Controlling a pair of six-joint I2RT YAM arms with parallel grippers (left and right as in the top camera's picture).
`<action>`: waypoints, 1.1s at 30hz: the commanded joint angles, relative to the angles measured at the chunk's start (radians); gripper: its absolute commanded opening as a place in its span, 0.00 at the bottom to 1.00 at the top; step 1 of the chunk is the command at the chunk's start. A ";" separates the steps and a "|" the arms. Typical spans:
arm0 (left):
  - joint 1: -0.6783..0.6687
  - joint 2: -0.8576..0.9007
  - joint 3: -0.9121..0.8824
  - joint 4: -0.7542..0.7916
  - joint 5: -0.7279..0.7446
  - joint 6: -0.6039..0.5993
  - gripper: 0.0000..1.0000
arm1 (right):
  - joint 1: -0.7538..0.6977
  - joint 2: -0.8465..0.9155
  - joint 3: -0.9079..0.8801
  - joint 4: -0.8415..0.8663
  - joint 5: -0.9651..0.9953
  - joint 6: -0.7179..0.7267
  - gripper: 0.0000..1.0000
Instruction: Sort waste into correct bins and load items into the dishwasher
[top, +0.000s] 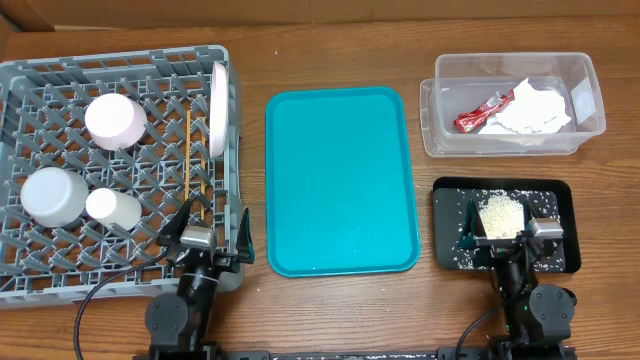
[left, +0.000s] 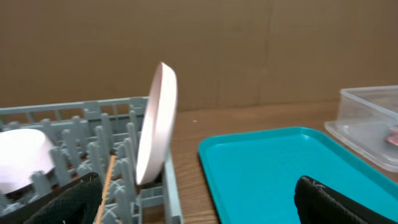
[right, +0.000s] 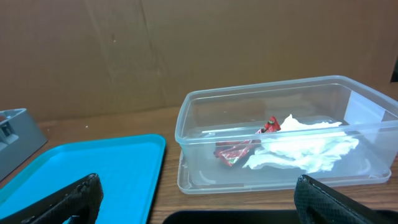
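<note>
Left hand (top: 209, 229) by rack (top: 30, 72), right hand (top: 503, 238) over black tray (top: 556, 196), both apart

A teal serving tray (top: 341, 180) lay flat near the middle of a brown wooden table (top: 330, 55), its long sides running from the near edge toward the far one. It was rectangular, with rounded corners and a low raised rim, and its surface was a plain, even teal (each wrist view caught only part of it, both far corners in each). The table's grain ran left to right in the overhead view. Behind the table stood an upright brown cardboard backdrop (left: 261, 50), marked with faint creases. In both wrist views it filled the upper half and met the tabletop at its far edge.
</note>
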 joint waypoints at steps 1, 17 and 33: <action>-0.009 -0.049 -0.004 -0.032 -0.092 0.009 1.00 | -0.003 -0.008 -0.011 0.006 0.006 -0.003 1.00; -0.007 -0.049 -0.004 -0.145 -0.125 0.023 1.00 | -0.003 -0.008 -0.011 0.006 0.006 -0.003 1.00; -0.007 -0.049 -0.004 -0.145 -0.125 0.023 1.00 | -0.003 -0.008 -0.011 0.006 0.006 -0.003 1.00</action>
